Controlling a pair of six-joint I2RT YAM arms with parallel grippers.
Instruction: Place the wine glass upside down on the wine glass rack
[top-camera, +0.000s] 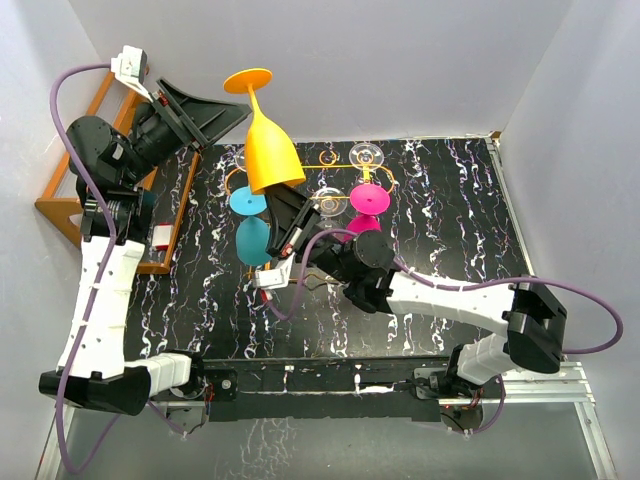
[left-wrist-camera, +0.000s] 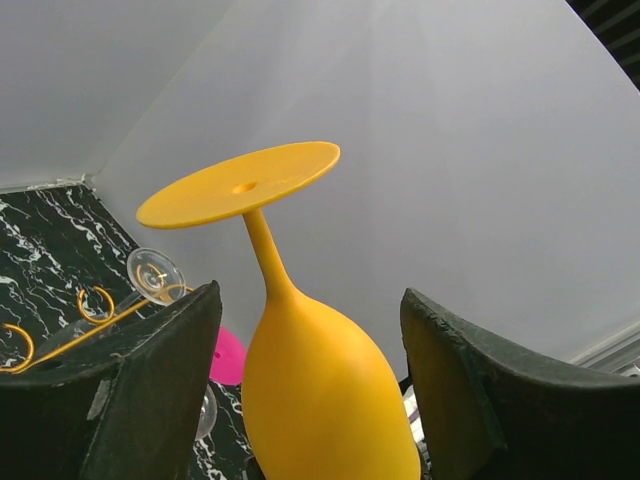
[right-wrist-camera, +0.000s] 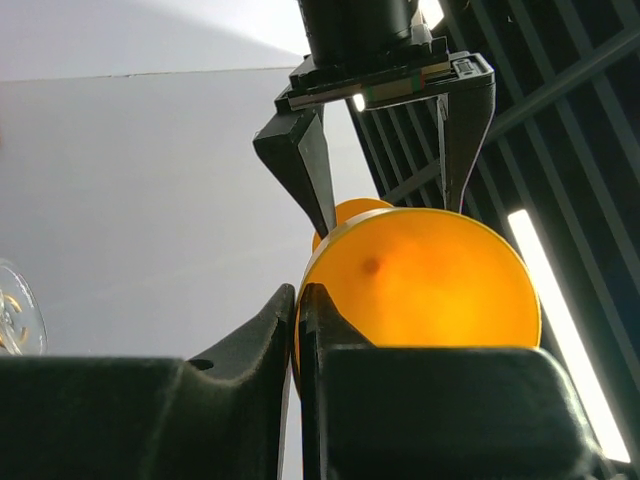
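The wine glass (top-camera: 268, 150), yellow-orange and opaque, is held inverted in the air above the counter (top-camera: 450, 220), foot uppermost and stem tilted slightly. The right end effector (top-camera: 293, 215) is closed on the rim of the bowl, clamping the wall between its fingers (right-wrist-camera: 250, 340). The left end effector (top-camera: 228, 122) is open, its fingers (left-wrist-camera: 150, 380) straddling the upper bowl with a gap on each side. The wine glass rack (top-camera: 335, 158), a thin orange-gold wire frame, stands just behind the glass and carries clear glasses (top-camera: 366, 155), a pink glass (top-camera: 370, 197) and a teal glass (top-camera: 250, 230)
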